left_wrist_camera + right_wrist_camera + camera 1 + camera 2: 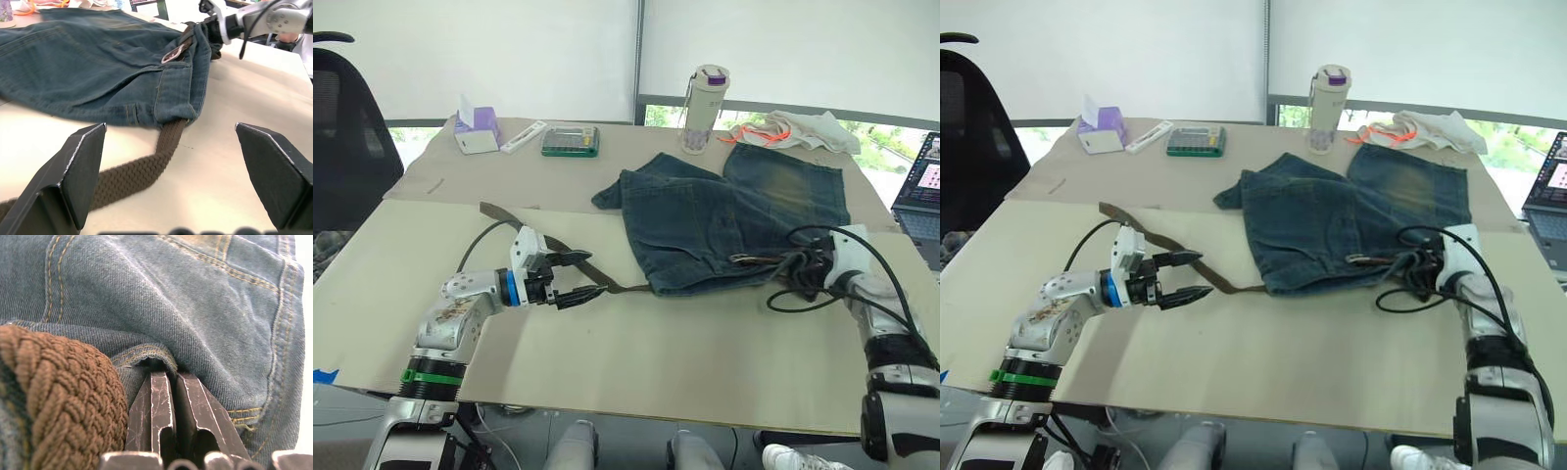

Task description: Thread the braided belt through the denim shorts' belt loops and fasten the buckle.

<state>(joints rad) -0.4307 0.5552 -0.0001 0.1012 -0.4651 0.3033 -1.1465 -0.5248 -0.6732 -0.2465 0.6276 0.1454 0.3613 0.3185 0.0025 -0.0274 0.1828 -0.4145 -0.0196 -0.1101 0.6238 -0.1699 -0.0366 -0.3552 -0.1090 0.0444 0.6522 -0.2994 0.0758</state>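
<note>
Left pincer [579,276] gaped wide, empty, straddling the braided belt [142,169] on the surface [705,362]. Right pincer [172,382] was closed on the denim shorts [724,220] waistband, belt just beside it.

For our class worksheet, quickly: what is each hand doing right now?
Left hand: open, straddling the belt, not gripping it.
Right hand: closed on the shorts at the waistband.

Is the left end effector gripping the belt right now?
No, the left end effector is open, its fingers spread apart on either side of the belt lying on the table.
</note>
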